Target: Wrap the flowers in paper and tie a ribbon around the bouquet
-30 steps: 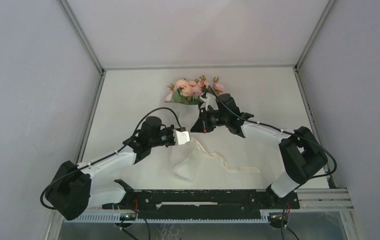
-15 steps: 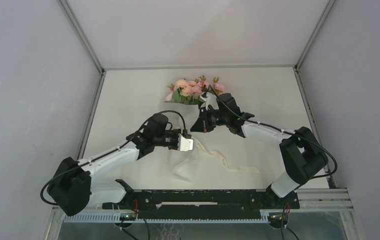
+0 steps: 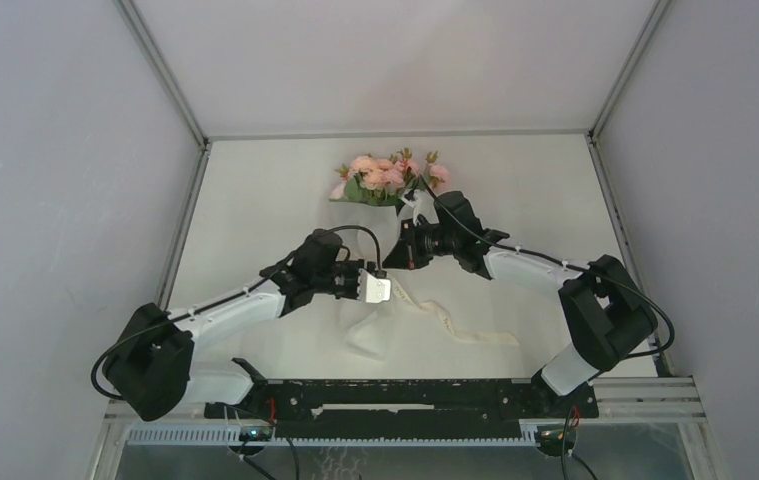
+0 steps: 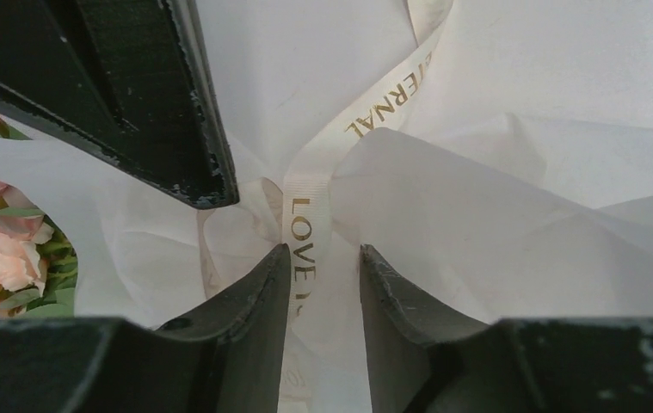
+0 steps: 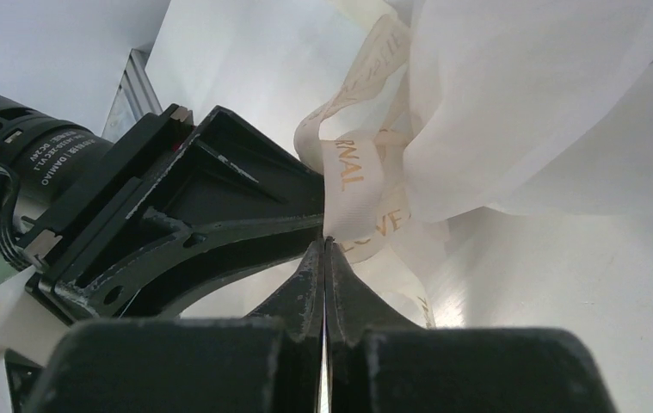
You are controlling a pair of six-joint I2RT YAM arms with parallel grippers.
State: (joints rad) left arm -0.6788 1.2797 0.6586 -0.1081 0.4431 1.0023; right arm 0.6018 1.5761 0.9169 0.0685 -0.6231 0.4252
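Observation:
The bouquet lies at the back of the table, its pink flowers (image 3: 385, 178) (image 4: 0, 254) in a cone of white translucent paper (image 3: 370, 335) (image 4: 495, 215) (image 5: 546, 95). A cream ribbon (image 4: 305, 211) (image 5: 353, 185) with gold lettering circles the pinched middle, and its tail (image 3: 460, 330) trails to the near right. My left gripper (image 3: 383, 289) (image 4: 324, 251) is open astride a ribbon strand. My right gripper (image 3: 402, 252) (image 5: 325, 243) is shut, with the ribbon at its very tips. Its black fingers (image 4: 142, 95) fill the upper left of the left wrist view.
The two grippers stand close, tip to tip, over the bouquet's middle. The left gripper's black body (image 5: 150, 215) fills the left of the right wrist view. A black rail (image 3: 405, 395) runs along the near edge. Grey walls close both sides.
My left gripper has opened from shut and moved slightly nearer and lower. The right gripper has stayed shut in place.

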